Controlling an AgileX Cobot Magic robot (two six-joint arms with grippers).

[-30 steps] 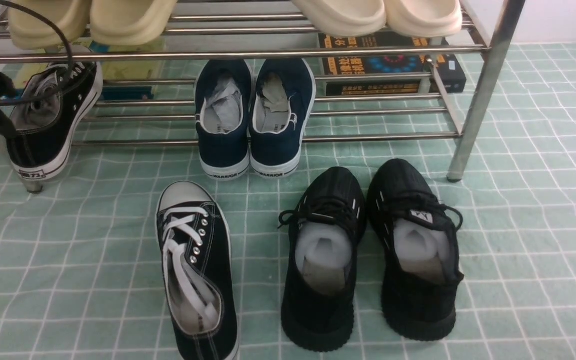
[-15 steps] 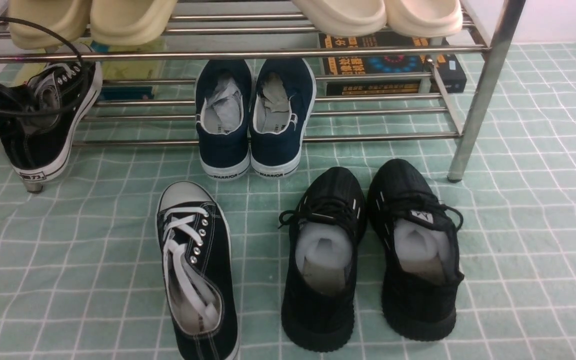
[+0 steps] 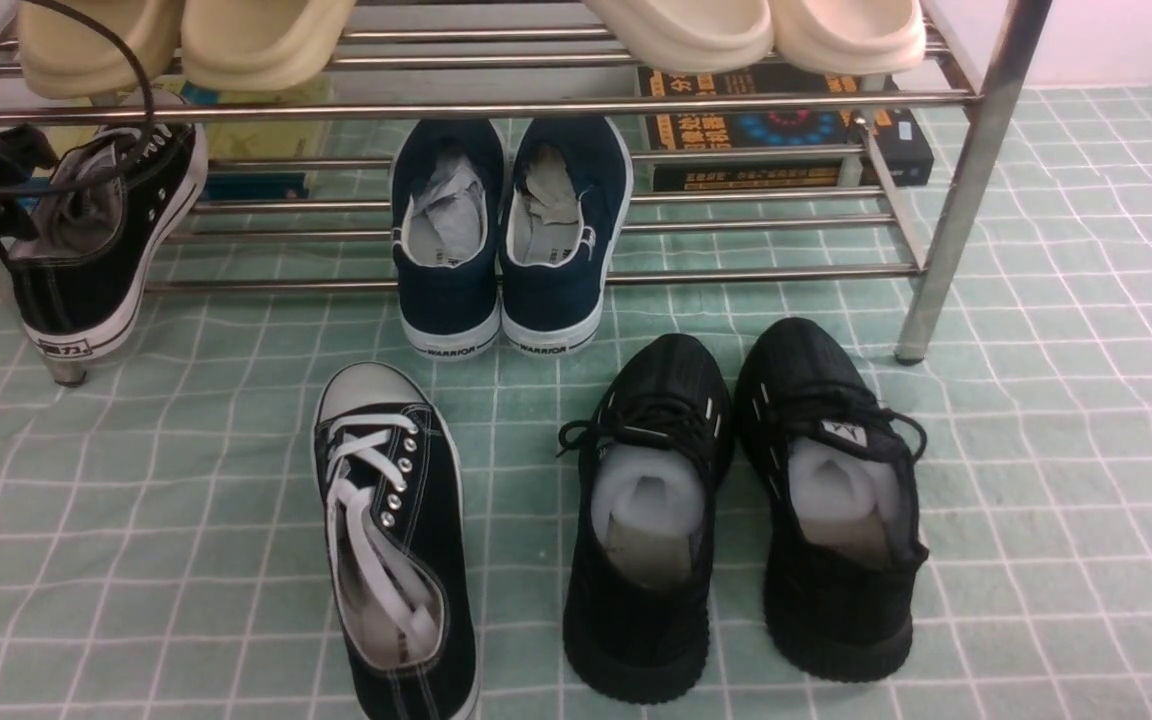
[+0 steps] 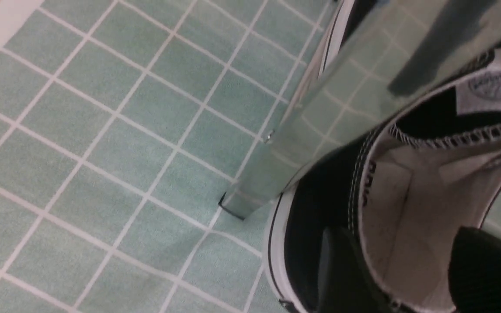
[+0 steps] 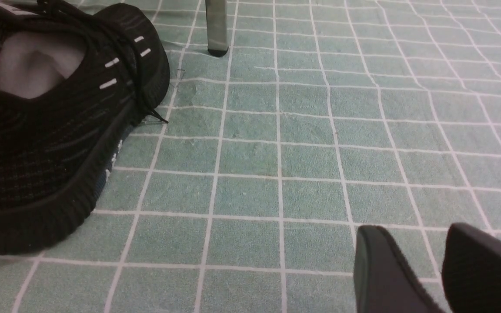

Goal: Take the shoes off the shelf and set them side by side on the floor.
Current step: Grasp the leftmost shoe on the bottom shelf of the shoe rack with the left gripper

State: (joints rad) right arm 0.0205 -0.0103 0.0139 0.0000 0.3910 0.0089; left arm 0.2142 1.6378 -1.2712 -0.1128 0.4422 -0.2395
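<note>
Front view, near ground: one black canvas sneaker (image 3: 396,560) lies on the pale green floor (image 3: 236,520), toe toward the rack, with the two all-black knit sneakers (image 3: 736,520) standing to its right. Farther off, the other black canvas sneaker (image 3: 106,240) rests at the left end of the chrome shelf (image 3: 556,108), the left gripper (image 4: 407,269) at its heel with fingers apart, contact not determinable; the navy slip-ons (image 3: 506,240) occupy the middle of the lower tier. Right gripper (image 5: 420,269), noted over bare floor, shows its fingers apart.
</note>
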